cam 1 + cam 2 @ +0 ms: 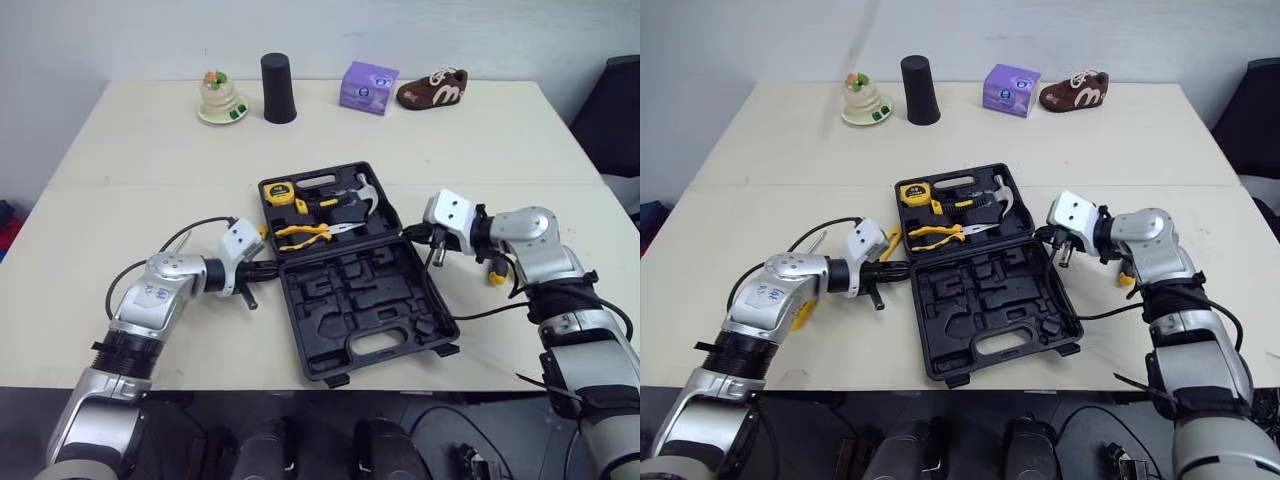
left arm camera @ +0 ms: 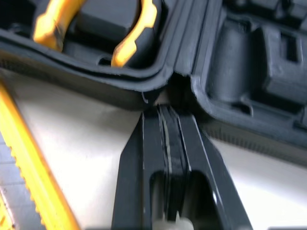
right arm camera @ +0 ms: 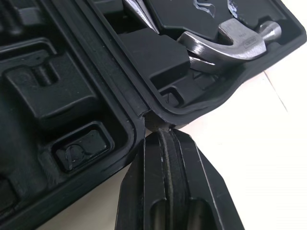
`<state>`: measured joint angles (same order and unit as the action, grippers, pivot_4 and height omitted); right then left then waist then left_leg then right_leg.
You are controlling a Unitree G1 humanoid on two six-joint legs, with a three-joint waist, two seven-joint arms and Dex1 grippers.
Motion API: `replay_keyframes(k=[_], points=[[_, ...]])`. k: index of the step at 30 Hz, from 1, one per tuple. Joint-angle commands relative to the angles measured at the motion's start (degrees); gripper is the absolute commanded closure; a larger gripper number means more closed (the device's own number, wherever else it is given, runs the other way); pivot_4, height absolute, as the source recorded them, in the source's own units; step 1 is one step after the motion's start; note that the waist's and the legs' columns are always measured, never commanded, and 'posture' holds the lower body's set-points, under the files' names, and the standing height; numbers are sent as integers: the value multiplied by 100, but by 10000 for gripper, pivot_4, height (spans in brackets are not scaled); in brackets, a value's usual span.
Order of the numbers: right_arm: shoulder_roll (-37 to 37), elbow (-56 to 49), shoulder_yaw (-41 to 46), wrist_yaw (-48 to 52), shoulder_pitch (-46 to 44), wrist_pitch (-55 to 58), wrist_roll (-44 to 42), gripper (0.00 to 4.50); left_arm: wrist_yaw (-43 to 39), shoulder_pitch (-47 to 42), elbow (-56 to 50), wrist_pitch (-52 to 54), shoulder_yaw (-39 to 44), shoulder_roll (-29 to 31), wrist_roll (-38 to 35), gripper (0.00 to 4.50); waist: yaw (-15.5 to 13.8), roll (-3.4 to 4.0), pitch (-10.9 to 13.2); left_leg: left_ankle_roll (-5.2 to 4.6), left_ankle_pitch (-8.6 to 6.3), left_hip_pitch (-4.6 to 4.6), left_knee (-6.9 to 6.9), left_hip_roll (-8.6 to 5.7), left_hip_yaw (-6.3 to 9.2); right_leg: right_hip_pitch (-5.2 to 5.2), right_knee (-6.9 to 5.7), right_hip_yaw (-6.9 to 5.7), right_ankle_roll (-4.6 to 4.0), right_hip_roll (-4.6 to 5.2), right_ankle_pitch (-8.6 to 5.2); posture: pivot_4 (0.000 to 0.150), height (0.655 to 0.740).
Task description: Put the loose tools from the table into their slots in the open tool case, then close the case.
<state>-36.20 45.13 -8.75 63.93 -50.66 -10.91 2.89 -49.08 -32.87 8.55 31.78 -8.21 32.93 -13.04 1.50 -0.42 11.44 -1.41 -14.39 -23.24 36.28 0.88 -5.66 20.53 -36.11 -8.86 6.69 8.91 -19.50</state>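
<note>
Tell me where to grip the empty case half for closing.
Take the empty half by its near rim at the handle cutout, from the robot's side: that edge lies farthest from the hinge, and the cutout likely offers a hold.

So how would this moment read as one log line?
tool case: open | left gripper: shut, at its left hinge end | right gripper: shut, at right hinge end | hammer, pliers, tape measure: slotted

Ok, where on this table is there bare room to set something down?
The wide bare band of table between the tool case and the back row, black cup to brown shoe. Crowded beside the case's hinge, where the left gripper and right gripper sit.
</note>
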Motion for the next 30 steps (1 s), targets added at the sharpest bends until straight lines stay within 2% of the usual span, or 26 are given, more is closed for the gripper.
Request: replay_keyframes(k=[1,9,16,22,30], points=[[-36,-352,2,520,249,6,-237,44362,-86,-170,-88,-258,1,-166,-9,45000,-18,0,0,0,0,0,5,-1,4,-4,0,-2,0,0,0,1500,7400],[-402,-1414,244,1362,928,767,-807,44362,-131,-350,324,-759,-107,-394,288,45000,-149,0,0,0,0,-1,18,-1,11,-8,-4,-6,-1,0,0,1500,7400],[-699,-2220,548,1119,1517,1106,-943,44362,-177,-621,707,-1009,-95,-601,457,45000,-200,-1,0,-3,-2,-8,27,-3,15,-9,-5,-11,-1,2,1,1500,7400],[-641,-2131,674,362,1615,660,-693,44362,-447,-641,602,-944,-94,-591,397,45000,-185,-1,1,-3,-2,-9,33,-3,14,-7,-9,-10,-1,2,1,1500,7400],[-647,-1985,460,890,1527,793,-888,44362,-324,-497,415,-809,76,-358,529,45000,-145,-3,1,-3,-2,-10,32,-2,15,-7,-8,-10,-1,1,1,1500,7400]])
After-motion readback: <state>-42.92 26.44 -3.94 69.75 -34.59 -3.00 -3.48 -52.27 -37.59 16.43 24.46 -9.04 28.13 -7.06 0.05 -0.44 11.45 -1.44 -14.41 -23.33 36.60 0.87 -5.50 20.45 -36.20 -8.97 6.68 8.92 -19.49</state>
